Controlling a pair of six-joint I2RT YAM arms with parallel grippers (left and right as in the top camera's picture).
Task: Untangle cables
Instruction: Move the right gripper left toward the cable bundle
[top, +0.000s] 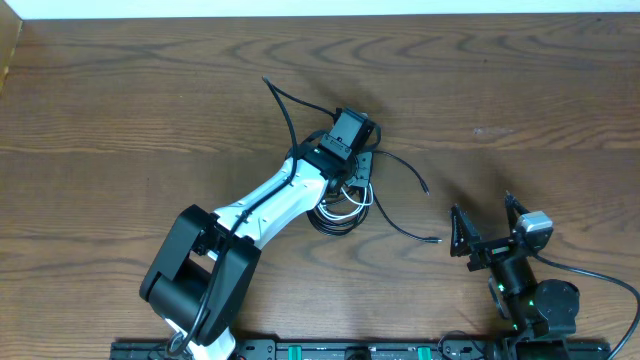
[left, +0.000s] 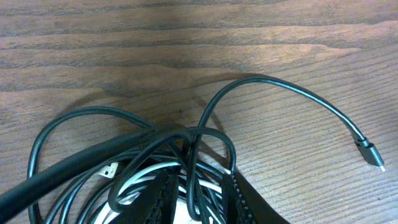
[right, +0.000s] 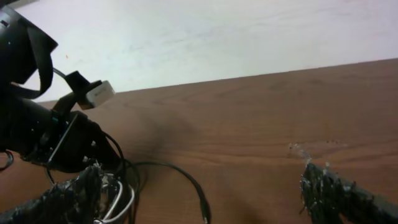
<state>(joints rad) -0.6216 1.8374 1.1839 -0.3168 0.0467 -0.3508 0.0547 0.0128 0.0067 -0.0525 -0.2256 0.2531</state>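
1. Cables (top: 338, 218), overhead: heaped under left gripper (top: 345, 172); right gripper (top: 482, 215) well apart, to their right.
2. Left wrist: we note fingers (left: 163, 198) narrowly parted, straddling one black strand.
3. Right wrist: jaws wide, empty; heap lies left.

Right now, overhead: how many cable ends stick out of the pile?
2 ends: right end, lower-right end, both off the pile. Others may hide under the left arm.

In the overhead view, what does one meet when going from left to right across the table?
black shoulder housing of the white left arm → tangled coil of thin black and white cables → loose black cable plug nearest the right arm → open right end effector
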